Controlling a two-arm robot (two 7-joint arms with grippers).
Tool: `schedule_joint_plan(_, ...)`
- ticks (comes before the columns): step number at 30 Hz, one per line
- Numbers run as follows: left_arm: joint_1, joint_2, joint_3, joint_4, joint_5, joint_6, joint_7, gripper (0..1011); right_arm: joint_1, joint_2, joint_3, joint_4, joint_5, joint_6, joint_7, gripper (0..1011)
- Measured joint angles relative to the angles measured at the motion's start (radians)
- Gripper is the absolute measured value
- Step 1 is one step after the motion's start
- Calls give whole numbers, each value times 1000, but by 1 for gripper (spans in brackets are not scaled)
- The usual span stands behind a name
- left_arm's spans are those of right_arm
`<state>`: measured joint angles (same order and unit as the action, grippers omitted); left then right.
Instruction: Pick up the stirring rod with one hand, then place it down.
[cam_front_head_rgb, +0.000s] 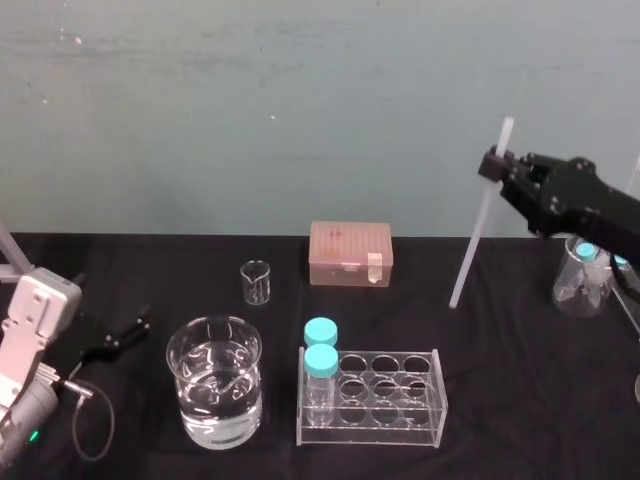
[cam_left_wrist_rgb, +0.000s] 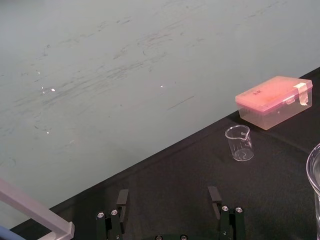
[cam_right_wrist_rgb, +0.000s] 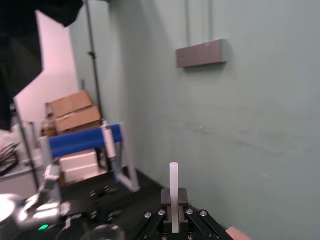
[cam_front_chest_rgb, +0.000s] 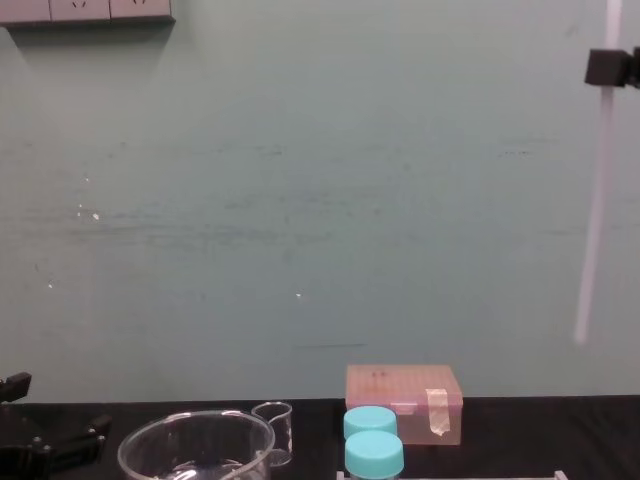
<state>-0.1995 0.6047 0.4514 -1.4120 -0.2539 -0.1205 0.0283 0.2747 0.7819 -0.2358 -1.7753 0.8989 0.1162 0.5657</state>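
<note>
A black-covered bench (cam_front_head_rgb: 520, 360) stands against a scuffed teal wall (cam_front_head_rgb: 250, 110). At the far right, the right claw (cam_front_head_rgb: 493, 167) is clamped on the stirring rod (cam_front_head_rgb: 472, 250), held nearly upright above the bench. The left claw (cam_left_wrist_rgb: 168, 197) rests near left, fingers spread.

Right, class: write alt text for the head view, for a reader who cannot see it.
The right pincer holds a white stirring rod near its top, tilted above a black table. On it stand a water-filled beaker, a clear rack with two teal-capped bottles, a small beaker and a pink box; the left pincer rests open at left.
</note>
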Motion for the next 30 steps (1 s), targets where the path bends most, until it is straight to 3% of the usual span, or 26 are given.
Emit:
schedule_joint_plan(5, 0, 0, 0, 0, 0, 0, 0, 1005, -21, 31, -22, 7, 12, -26, 68, 70)
schedule_joint_plan(12, 0, 0, 0, 0, 0, 0, 0, 1005, -15, 35, -69, 37, -1, -60, 110, 70)
schedule_joint_plan(30, 0, 0, 0, 0, 0, 0, 0, 1005, 26, -15, -163, 141, -73, -109, 162, 71)
